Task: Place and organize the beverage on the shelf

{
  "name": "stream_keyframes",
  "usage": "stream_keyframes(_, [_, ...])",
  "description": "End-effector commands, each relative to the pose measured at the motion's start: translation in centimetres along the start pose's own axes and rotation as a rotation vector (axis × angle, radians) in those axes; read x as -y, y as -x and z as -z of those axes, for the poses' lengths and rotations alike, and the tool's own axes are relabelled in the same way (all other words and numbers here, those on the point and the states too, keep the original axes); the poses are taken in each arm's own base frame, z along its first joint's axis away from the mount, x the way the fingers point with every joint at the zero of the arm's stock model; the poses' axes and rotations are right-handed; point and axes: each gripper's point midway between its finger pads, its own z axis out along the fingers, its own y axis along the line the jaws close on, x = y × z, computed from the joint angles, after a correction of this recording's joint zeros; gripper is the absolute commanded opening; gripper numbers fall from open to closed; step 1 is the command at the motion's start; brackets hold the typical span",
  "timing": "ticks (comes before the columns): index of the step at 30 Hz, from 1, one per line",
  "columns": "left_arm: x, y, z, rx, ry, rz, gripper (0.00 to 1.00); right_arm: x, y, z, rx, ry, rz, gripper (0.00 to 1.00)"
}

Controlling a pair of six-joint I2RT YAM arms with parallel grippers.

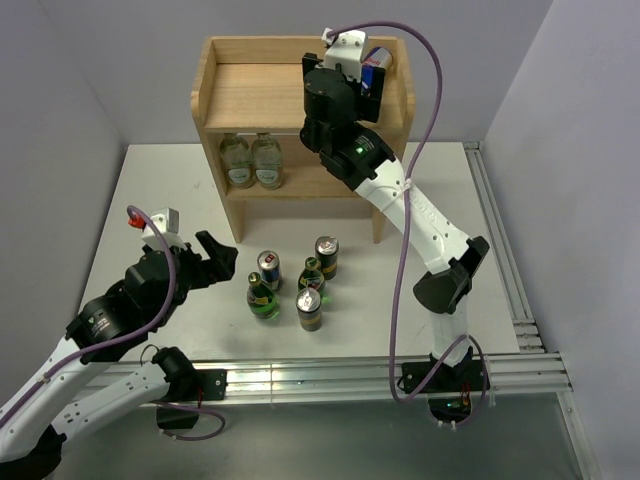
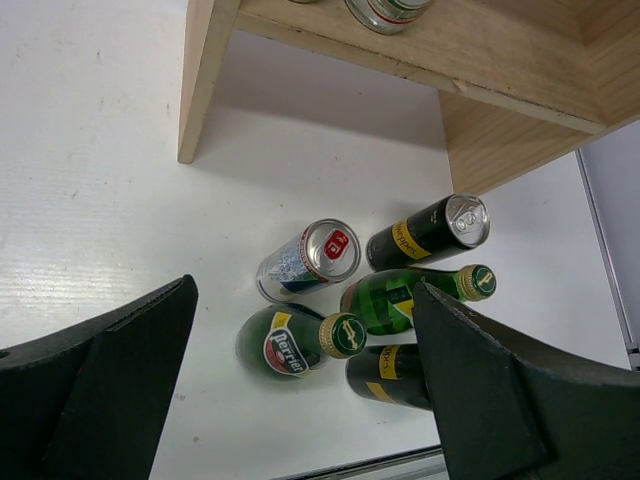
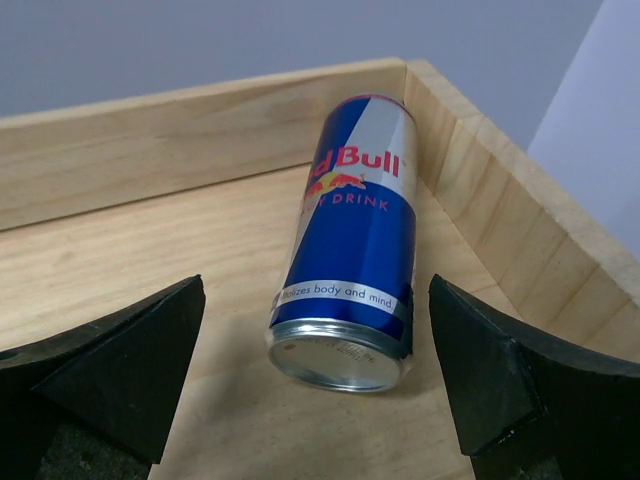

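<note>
One green glass bottle with yellow label (image 1: 263,297), upright on white tabletop (image 1: 150,190), just ahead of open left tool (image 1: 220,262); open right tool (image 3: 315,290) brackets slim blue-and-silver can (image 3: 355,240) atop light-wood shelf (image 1: 255,95).

shelf top (image 1: 255,95): left open | right corner: blue can (image 3: 355,240) beside rim (image 3: 500,200)

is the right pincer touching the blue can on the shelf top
Apart. In the right wrist view the right pincer stands open, with bare wood visible between each finger and the blue-and-silver can on the shelf.
</note>
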Motion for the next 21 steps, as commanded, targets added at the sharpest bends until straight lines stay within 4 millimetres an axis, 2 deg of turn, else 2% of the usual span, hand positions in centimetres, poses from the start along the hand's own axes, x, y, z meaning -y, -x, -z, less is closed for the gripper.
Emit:
stream_keyframes(1, [0.9,0.6,0.2,0.020,-0.050,0.006,0.96,1.2,-0.4,-0.5,-0.006,-0.066,-0.008,1.00])
stream_keyframes(8, [1.1,0.6,0.4,0.021,-0.064,0.008,0.97,1.5,-3.1,-2.3,-0.030,-0.119,0.016,0.99])
stream_keyframes(11, [1.0,0.5,0.4,0.017,-0.063,0.004,0.96,1.6,-4.1,-3.2,-0.040,-0.122,0.009,0.88])
stream_keyframes(15, [1.1,0.4,0.3,0.014,-0.062,0.003,0.97,1.6,-5.2,-4.1,-0.047,-0.132,0.026,0.64])
stream_keyframes(16, [1.0,0.4,0.2,0.014,-0.058,0.001,0.97,1.7,-5.3,-4.3,-0.049,-0.134,0.027,0.50])
stream_keyframes(21, [1.0,0.4,0.2,0.014,-0.056,0.002,0.97,1.5,-5.5,-4.2,-0.062,-0.113,0.037,0.13])
